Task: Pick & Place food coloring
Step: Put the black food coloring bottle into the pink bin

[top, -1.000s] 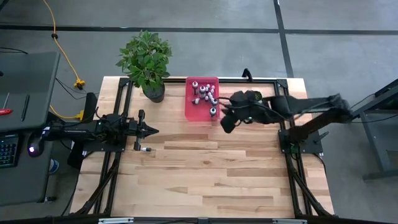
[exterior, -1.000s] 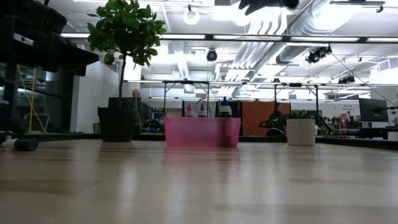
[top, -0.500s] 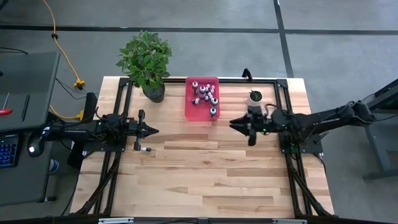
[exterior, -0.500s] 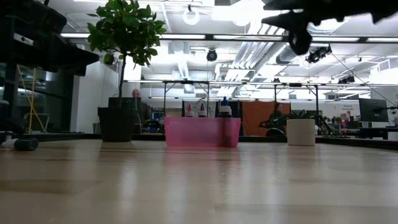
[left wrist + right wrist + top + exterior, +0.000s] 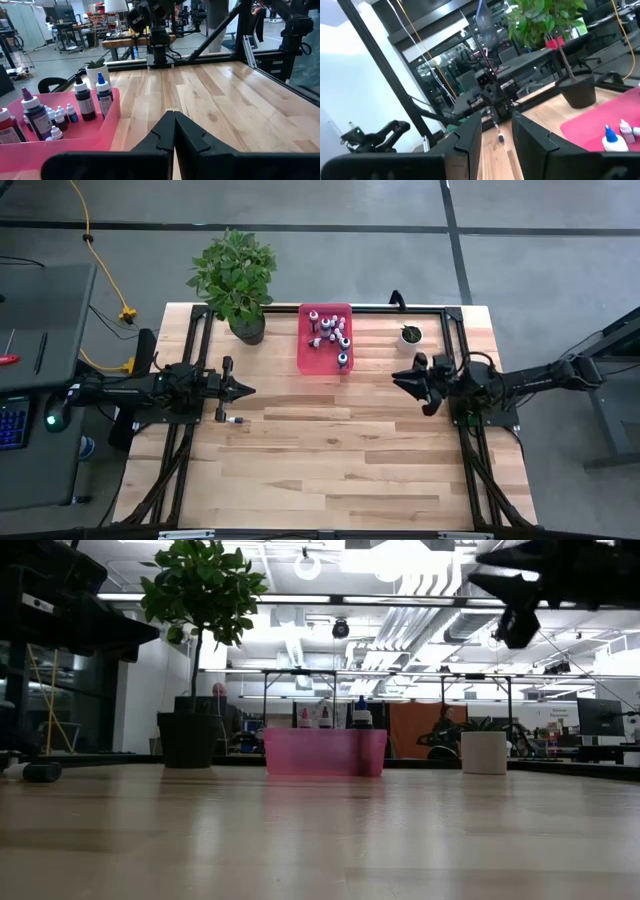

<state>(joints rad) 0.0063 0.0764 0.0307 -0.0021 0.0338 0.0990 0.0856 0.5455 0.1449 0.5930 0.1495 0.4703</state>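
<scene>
Pink plastic catches the eye first: the tray [image 5: 323,358] sits at the table's [image 5: 330,470] far edge, between the big potted plant [image 5: 235,280] and the small white pot [image 5: 410,335], and the food coloring [image 5: 331,335] is heaped inside it, tiny white-capped bottles with a few taller dark ones standing among them. One more small bottle [image 5: 233,420] seems to lie on the wood just by the left gripper [image 5: 248,390], though from above it is too small to be sure.

The right gripper [image 5: 400,377] hangs in the air over the right side of the table, well apart from the tray, its fingers parted by a narrow gap and empty. The left gripper is held still in the air on the left side, clenched tight with nothing between its fingers, as its own wrist view shows.

From where I stand, the right arm looks to be between trips, with no bottle in hand. To do the step well, it should swing over the tray and single out a bottle at the edge of the heap. The taller ones near the tray wall offer the cleanest grasp. Coming straight down with the jaws astride the cap and neck would keep neighbours from toppling. These bottles are light and round, so a gentle squeeze and a slow lift should suit them.
</scene>
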